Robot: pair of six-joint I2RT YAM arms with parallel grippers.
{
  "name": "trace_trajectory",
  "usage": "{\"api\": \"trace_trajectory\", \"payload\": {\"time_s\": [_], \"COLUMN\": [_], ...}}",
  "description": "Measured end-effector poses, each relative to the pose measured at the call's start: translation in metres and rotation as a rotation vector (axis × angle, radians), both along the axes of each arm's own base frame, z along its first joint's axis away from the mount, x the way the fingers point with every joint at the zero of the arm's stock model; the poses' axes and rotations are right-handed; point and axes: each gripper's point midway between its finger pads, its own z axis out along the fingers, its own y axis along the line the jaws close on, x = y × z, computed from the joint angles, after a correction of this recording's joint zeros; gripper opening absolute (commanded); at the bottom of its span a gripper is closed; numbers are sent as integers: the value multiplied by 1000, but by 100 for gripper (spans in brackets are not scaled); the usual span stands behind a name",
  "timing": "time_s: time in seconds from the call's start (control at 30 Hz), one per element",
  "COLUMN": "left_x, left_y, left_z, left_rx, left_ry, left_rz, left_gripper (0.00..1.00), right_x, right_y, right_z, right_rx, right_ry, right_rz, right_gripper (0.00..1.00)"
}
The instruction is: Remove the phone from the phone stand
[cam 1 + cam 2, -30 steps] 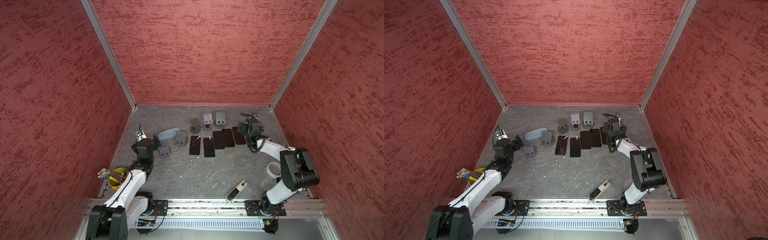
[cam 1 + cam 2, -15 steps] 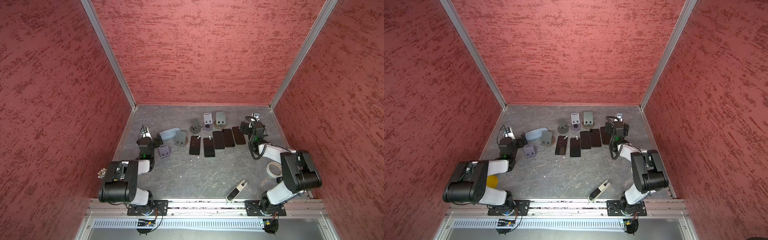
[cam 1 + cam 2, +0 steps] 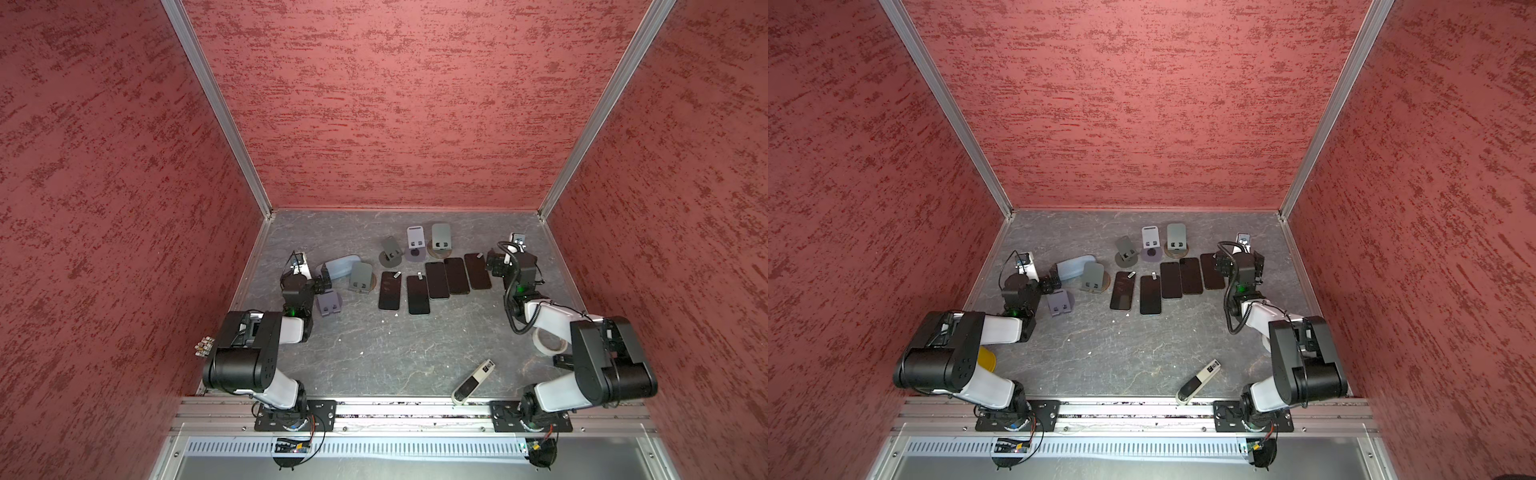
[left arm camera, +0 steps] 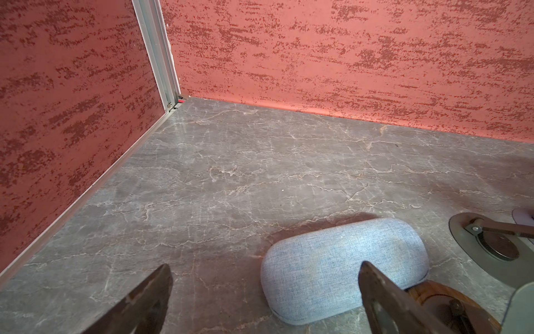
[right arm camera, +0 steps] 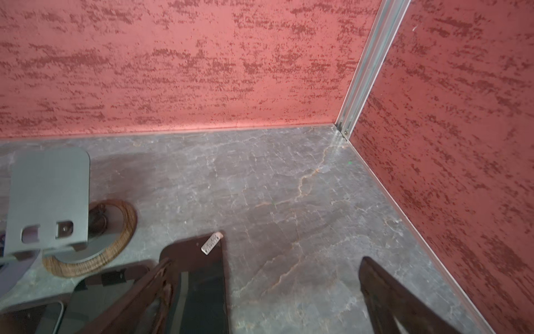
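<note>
Folded back, left gripper (image 4: 265,267) and right gripper (image 5: 268,260) wide, empty; removal apparently done, black slab phones (image 3: 436,280) off grey metal stands (image 3: 441,237).

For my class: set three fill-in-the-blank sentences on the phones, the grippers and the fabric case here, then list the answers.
1. The phones lying flat on the table number ____.
2. The left gripper and the right gripper both stand ____, holding nothing.
3. The blue fabric case lies nearest the ____ gripper.
Missing words: five; open; left.
</note>
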Motion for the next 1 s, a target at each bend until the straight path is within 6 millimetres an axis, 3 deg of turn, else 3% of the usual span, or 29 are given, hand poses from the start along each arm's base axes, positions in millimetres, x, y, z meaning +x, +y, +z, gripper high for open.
{"api": "trace_trajectory", "payload": {"time_s": [0.23, 0.37, 0.57, 1.0], "left_x": [0, 0, 0, 0], "left_y": [0, 0, 0, 0], "left_z": [0, 0, 0, 0], "left_rx": [3, 3, 3, 3], "left_ry": [0, 0, 0, 0], "left_rz": [-1, -1, -1, -2], "left_gripper": [99, 100, 100, 99], "right_x": [-6, -13, -43, -42], "right_y": [-5, -16, -29, -23], "right_z": [-41, -38, -45, -28], "right_rx": [-20, 7, 53, 93], "right_ry": [74, 27, -39, -147], "right_rz": [3, -16, -24, 52], "right_gripper": [99, 99, 99, 99]}}
